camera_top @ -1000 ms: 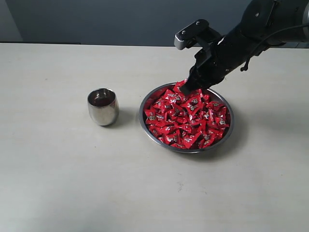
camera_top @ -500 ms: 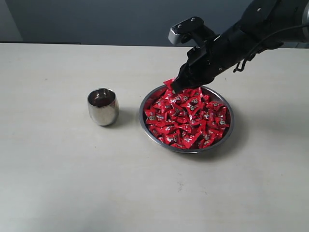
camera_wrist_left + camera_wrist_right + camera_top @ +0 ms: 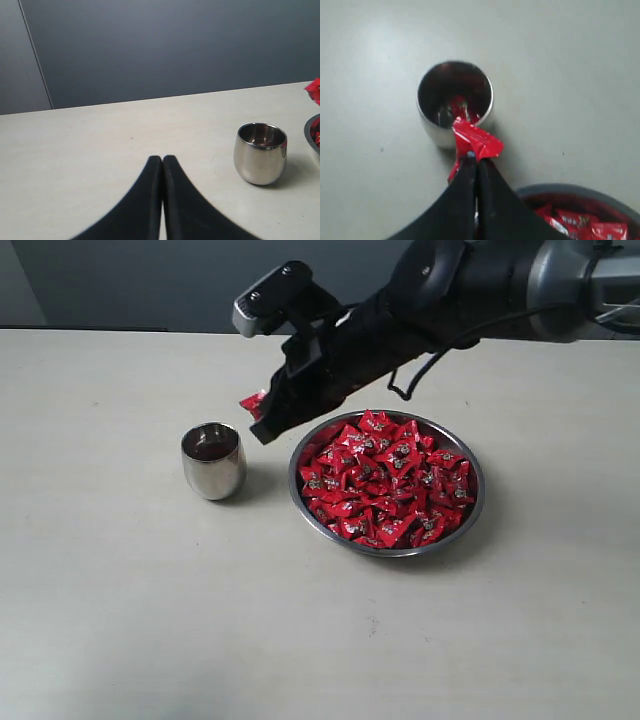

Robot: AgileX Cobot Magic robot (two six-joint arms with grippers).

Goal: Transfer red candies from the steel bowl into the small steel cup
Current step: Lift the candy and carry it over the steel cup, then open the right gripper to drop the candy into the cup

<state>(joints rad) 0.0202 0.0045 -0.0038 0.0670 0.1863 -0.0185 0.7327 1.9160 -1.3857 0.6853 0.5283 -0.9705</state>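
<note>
Exterior view
Bench (image 3: 150, 620): one pale top; it carries one cup and one bowl.
Small steel cup (image 3: 213, 460): one, upright, left of the bench's middle, apart from the bowl.
Steel bowl (image 3: 478, 485): one, just right of the bench's middle, nearer the far edge than the near one.
Red candies (image 3: 385, 480): a heap filling the bowl, several dozen, too many to count exactly.
Right gripper (image 3: 266, 420): one, above the gap between cup and bowl, fingers pinched on one held candy (image 3: 252, 402) in the air, above the cup's right side.

Left wrist view
Left gripper (image 3: 162, 159): one, both fingers pressed together, nothing between them, high over the bench.
Cup here (image 3: 260, 152): upright, well away from the fingertips, off to the right.
Bowl rim (image 3: 312, 132): one sliver at the frame's edge.

Right wrist view
Right gripper (image 3: 474, 160): fingers closed on one red wrapper (image 3: 476, 140) by its pinched end.
Cup here (image 3: 455, 102): one; the wrapper hangs over its rim.
Red patch inside the cup: candy or reflection, cannot tell.
Bowl (image 3: 580, 192): part of the rim, with about four candies (image 3: 580, 225) visible.
</note>
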